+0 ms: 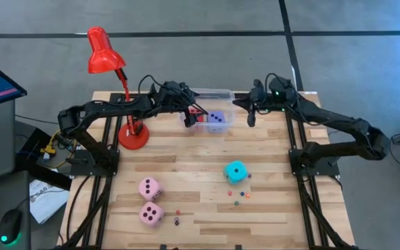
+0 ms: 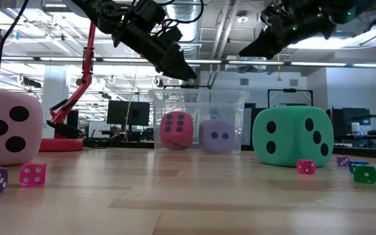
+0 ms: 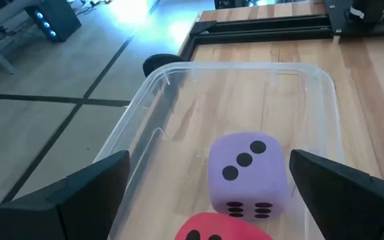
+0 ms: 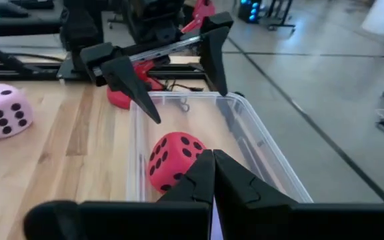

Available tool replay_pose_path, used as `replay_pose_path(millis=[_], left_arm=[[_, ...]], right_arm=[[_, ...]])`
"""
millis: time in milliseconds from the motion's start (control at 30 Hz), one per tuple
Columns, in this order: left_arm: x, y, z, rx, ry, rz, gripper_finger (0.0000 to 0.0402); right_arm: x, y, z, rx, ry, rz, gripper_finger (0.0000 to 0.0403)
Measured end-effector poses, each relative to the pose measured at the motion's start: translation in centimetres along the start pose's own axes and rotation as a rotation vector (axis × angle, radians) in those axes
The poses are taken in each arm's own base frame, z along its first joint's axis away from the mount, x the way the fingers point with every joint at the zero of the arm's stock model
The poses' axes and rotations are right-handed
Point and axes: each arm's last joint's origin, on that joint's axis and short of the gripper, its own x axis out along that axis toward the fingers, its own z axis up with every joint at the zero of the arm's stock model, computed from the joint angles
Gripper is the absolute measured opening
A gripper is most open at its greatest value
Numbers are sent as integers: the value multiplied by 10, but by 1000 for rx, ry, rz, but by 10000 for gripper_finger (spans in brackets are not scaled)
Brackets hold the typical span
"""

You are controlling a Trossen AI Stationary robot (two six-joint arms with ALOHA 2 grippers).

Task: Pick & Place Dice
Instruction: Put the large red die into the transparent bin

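A clear plastic bin (image 1: 212, 118) stands at the table's far edge. A red die (image 4: 172, 160) and a lavender die (image 3: 249, 170) rest on its floor, side by side. My left gripper (image 3: 209, 157) hovers open above them, its fingers spread wide over the bin (image 2: 198, 121). My right gripper (image 4: 212, 167) is shut and held in the air just right of the bin (image 1: 252, 114). A cyan die (image 1: 236, 171) sits right of the table's centre. Two pink dice (image 1: 149, 187) (image 1: 151, 214) sit near the left front.
A red desk lamp (image 1: 106, 59) stands on its round base (image 1: 134, 135) left of the bin, close to my left arm. Several tiny coloured dice (image 2: 364, 171) lie scattered near the cyan die and along the near edge (image 2: 32, 173). Bare wood lies mid-table.
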Motion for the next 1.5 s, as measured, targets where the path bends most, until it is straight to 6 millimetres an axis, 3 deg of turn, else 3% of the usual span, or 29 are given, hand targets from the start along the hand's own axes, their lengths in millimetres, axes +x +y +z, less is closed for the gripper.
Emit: replay_pose_path(millis=[467, 600, 733, 833, 1000, 1367, 1500], left_arm=[[0, 0, 1, -63, -15, 4, 400], [0, 2, 3, -187, -31, 28, 400], [-2, 9, 10, -376, -52, 207, 399], [-4, 11, 17, -410, -62, 245, 395], [-4, 5, 22, -446, -73, 224, 384], [-4, 8, 10, -550, 30, 239, 335], [-2, 3, 17, -543, 12, 222, 320]], right_arm=[[-28, 15, -26, 50, -54, -45, 0], [-33, 15, -29, 61, -41, -113, 0], [-33, 15, -35, 57, -21, -148, 0], [-33, 11, -40, 64, -5, -167, 0], [-36, 4, -43, 80, 3, -208, 0], [-38, -1, -44, 88, 5, -237, 0], [-38, -2, -44, 87, 4, -237, 0]])
